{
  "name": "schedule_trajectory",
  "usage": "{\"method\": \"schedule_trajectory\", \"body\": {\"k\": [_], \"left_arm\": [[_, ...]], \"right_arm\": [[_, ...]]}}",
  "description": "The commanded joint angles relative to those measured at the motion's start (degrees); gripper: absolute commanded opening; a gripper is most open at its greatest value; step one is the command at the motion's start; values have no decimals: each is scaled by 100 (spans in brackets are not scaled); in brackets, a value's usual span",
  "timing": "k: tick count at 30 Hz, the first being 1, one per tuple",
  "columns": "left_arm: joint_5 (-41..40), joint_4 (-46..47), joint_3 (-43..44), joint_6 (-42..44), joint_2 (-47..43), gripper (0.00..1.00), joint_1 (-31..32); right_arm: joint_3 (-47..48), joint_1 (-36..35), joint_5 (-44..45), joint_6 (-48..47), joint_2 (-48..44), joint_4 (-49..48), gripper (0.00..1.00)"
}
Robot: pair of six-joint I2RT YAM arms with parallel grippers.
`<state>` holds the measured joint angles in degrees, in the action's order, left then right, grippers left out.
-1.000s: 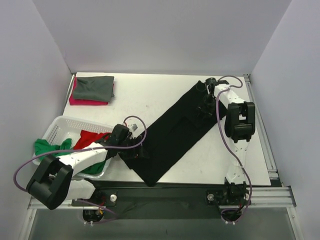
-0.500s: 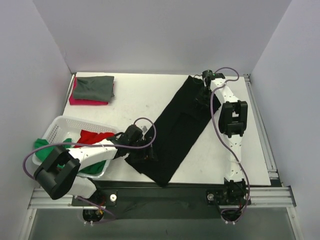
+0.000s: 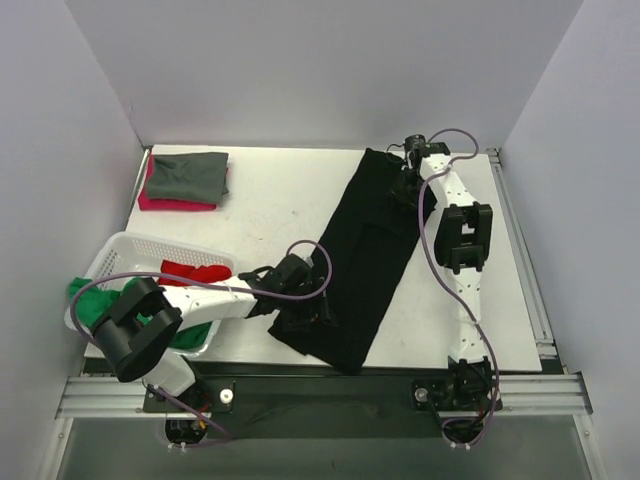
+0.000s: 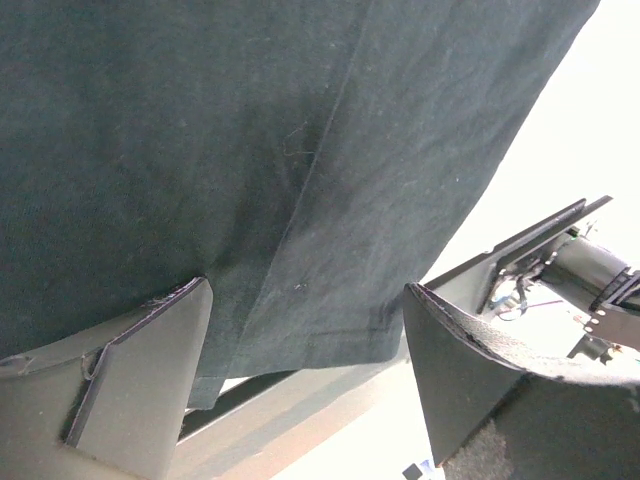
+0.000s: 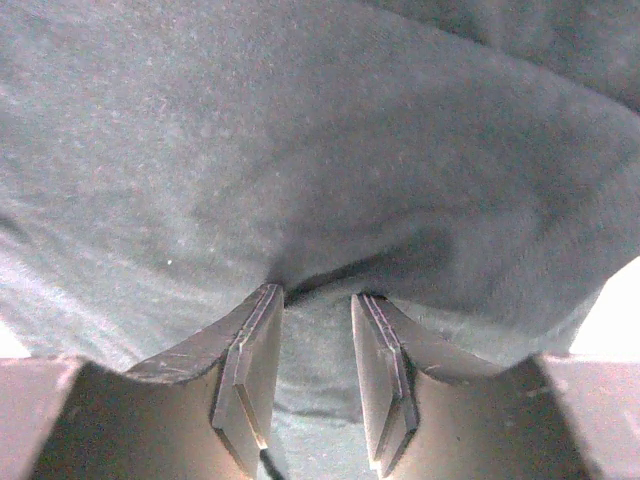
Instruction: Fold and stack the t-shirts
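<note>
White table (image 3: pixel 270 200) | black tee (image 3: pixel 365 260) lies diagonal | left gripper (image 4: pixel 305 288) wide open, empty, over tee's near end | right gripper (image 5: pixel 317 295) part open on cloth at far end

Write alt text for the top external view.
A black t-shirt lies diagonally across the table, the right gripper part open at its far end, the left gripper open at its near end. A grey-green tee sits folded on a pink-red tee far left; a white basket holds a red tee and a green tee.
</note>
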<state>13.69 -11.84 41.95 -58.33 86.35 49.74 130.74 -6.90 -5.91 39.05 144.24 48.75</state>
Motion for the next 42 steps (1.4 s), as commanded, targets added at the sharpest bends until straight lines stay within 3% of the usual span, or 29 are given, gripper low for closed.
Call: {"method": "schedule_trajectory", "body": {"k": [1, 10, 18, 22, 23, 30, 34, 42], "left_arm": [[-69, 138, 313, -241, 251, 89, 159], [-51, -117, 700, -223, 129, 90, 300], [-525, -890, 929, 444, -898, 91, 203], [-850, -1531, 762, 971, -1242, 91, -86], [-903, -1732, 622, 1155, -1321, 90, -252], [-798, -1936, 6, 1921, -1823, 86, -956], [-667, -1963, -134, 2071, -1718, 83, -1097], [-289, -1559, -486, 2000, -1542, 71, -1150]], "right_arm": [[338, 57, 178, 7, -10, 187, 35], [400, 101, 38, -213, -449, 47, 38], [-626, 22, -68, -608, -2091, -138, 41], [-2093, -224, -85, -767, -3286, -182, 40], [-2931, -294, -120, -776, -3802, -217, 40], [-6431, -1366, -401, -260, -5897, -349, 39], [-7559, -2138, -735, 383, -6907, -358, 39], [-8494, -3282, -1149, 1263, -7384, -498, 40]]}}
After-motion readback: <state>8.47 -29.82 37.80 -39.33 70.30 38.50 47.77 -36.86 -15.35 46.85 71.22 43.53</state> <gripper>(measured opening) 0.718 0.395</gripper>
